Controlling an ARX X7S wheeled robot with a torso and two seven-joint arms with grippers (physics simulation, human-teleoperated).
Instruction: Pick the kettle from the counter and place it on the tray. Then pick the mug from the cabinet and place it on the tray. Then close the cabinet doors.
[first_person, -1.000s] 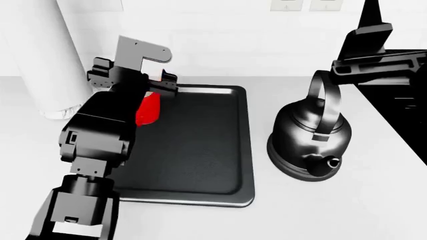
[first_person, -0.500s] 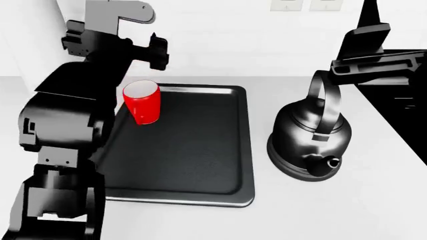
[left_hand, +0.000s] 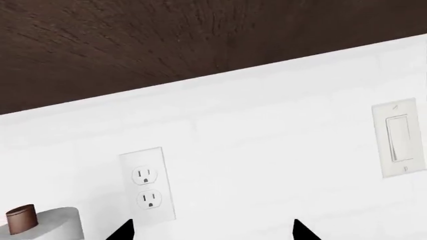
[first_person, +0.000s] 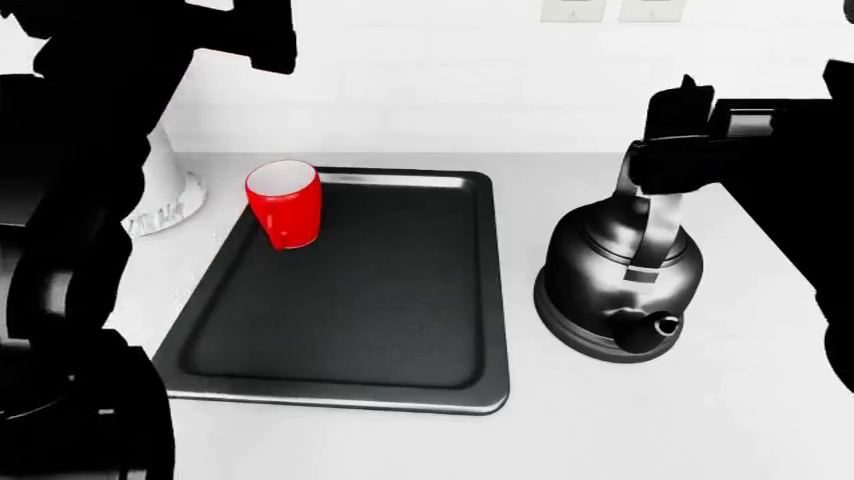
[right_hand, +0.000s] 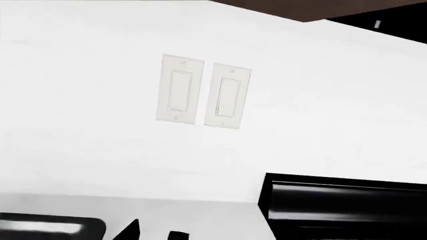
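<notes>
Mug on tray, left gripper empty.

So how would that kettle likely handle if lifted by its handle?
The kettle looks rigid, glossy metal, so probably slippery and fairly heavy. Its tall loop handle sits well above the squat body, so it may swing; the wide base suggests it won't tip easily.

White wall with outlet; light switch; dark wood cabinet above.

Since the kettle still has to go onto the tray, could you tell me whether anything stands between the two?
Nothing visible does. The kettle stands on the white counter beside the tray, with only bare countertop between them. The red mug stands at the tray's far left corner, leaving most of the tray free.
</notes>
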